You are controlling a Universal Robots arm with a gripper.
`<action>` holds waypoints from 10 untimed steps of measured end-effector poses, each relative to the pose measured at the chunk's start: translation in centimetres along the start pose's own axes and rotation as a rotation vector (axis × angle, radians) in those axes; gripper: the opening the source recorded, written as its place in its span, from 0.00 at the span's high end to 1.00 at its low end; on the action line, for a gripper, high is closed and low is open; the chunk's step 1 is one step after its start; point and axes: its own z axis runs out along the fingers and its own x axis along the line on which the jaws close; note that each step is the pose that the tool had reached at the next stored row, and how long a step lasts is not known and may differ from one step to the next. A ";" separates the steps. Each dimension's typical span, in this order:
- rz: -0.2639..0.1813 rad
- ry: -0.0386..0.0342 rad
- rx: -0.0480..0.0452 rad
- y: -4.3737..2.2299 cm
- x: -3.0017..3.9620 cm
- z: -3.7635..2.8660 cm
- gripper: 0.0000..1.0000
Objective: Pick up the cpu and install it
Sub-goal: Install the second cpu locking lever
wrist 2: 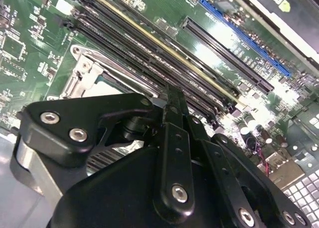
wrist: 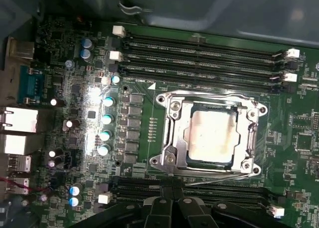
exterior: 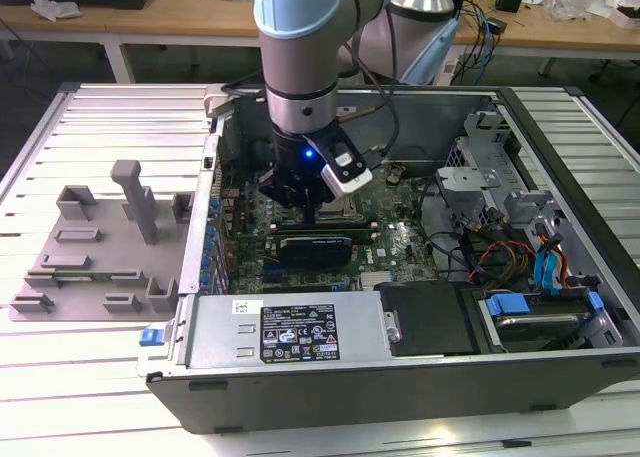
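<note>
The cpu (wrist: 212, 138) lies flat inside the metal-framed socket (wrist: 172, 153) on the green motherboard (wrist: 65, 68), pale top up, with memory slots (wrist: 199, 53) at its 12 o'clock in the first wrist view. The gripper (exterior: 306, 199) hangs low inside the open computer case (exterior: 420, 377), just above the board. Its black linkage (wrist 2: 172, 153) stands near the socket, and the jaws are shut on nothing. A grey fixture (exterior: 100, 247) sits on the bench (exterior: 60, 377) at the case's 9 o'clock in the exterior view.
</note>
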 end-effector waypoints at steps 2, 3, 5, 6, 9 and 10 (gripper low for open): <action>0.000 -0.0045 -0.0018 0.02 0.15 0.04 0.89; 0.000 -0.0045 -0.0018 0.02 0.15 0.04 0.89; 0.000 -0.0047 -0.0020 -0.16 0.19 0.04 0.89; 0.000 -0.0050 -0.0049 -0.32 0.20 0.04 0.89; 0.003 -0.0110 -0.0395 -0.68 0.27 0.02 0.89; 0.003 -0.0114 -0.0413 -0.73 0.29 0.02 0.89</action>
